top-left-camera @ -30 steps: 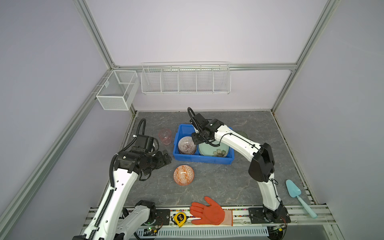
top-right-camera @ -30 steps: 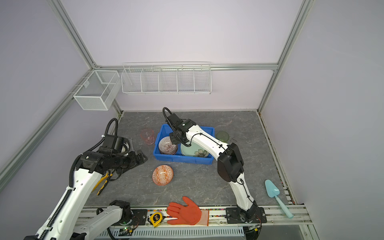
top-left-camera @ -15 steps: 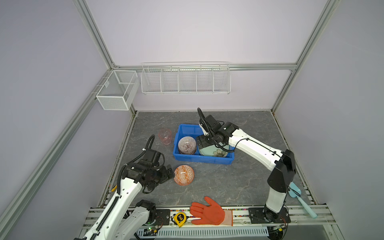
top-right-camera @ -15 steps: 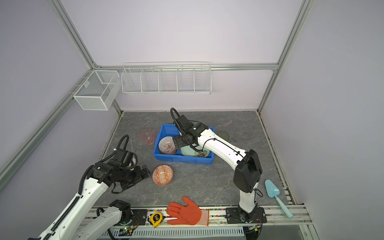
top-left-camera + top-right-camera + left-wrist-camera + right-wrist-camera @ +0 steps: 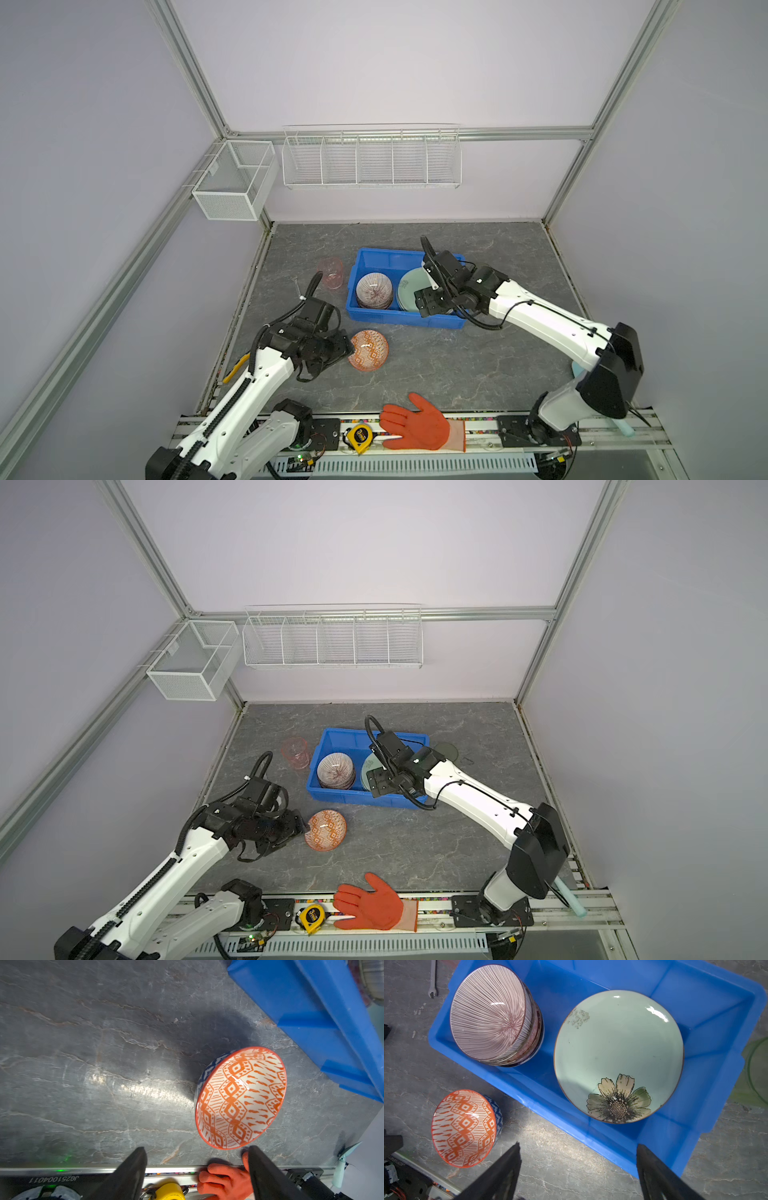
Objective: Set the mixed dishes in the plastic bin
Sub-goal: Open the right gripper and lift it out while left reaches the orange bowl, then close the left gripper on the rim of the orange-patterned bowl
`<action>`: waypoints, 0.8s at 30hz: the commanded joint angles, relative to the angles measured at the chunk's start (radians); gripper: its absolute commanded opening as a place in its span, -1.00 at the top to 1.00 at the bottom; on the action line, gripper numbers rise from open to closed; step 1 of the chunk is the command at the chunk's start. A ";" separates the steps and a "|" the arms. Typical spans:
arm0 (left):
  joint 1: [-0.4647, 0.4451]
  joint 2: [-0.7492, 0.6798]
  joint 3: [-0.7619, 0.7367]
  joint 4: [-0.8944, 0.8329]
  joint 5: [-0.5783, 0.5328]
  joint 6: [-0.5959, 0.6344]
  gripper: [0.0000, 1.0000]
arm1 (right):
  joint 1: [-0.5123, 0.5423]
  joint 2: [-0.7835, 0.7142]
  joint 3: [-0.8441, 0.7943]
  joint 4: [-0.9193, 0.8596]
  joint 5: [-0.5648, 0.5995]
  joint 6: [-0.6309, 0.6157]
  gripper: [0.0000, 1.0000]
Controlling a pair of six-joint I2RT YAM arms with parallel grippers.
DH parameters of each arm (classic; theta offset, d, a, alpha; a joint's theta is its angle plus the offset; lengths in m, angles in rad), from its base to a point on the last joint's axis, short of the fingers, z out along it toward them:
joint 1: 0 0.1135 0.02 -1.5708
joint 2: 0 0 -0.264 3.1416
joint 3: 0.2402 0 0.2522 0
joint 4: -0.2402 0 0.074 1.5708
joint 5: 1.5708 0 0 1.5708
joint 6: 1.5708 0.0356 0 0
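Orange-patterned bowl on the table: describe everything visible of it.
The orange bowl looks like glazed ceramic: white inside with orange diamond bands and rim, blue-and-white pattern outside. It stands mouth up and empty on the grey table, outside the blue bin, just ahead of the open left gripper, not gripped.

Orange glove point(image 5: 419, 426) lies just beside yellow tape measure point(image 5: 360, 435); wire baskets point(image 5: 371, 160) hang behind.

Robot lab cell: aluminium frame point(image 5: 196, 79), plain lilac panels point(image 5: 395, 62), left arm point(image 5: 257, 386), right arm point(image 5: 548, 328) bolted to front rail point(image 5: 482, 426).
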 commanded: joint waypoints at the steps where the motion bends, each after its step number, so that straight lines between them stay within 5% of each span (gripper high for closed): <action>1: -0.015 0.012 -0.011 0.031 -0.011 -0.005 -0.41 | -0.004 -0.069 -0.065 0.069 0.010 0.031 -0.77; 10: -0.074 0.077 -0.032 0.090 -0.024 -0.021 -0.11 | -0.003 -0.265 -0.239 0.157 0.032 0.045 -0.77; 24: -0.098 0.164 -0.068 0.161 -0.036 -0.014 0.27 | -0.010 -0.302 -0.295 0.107 0.047 0.081 -0.76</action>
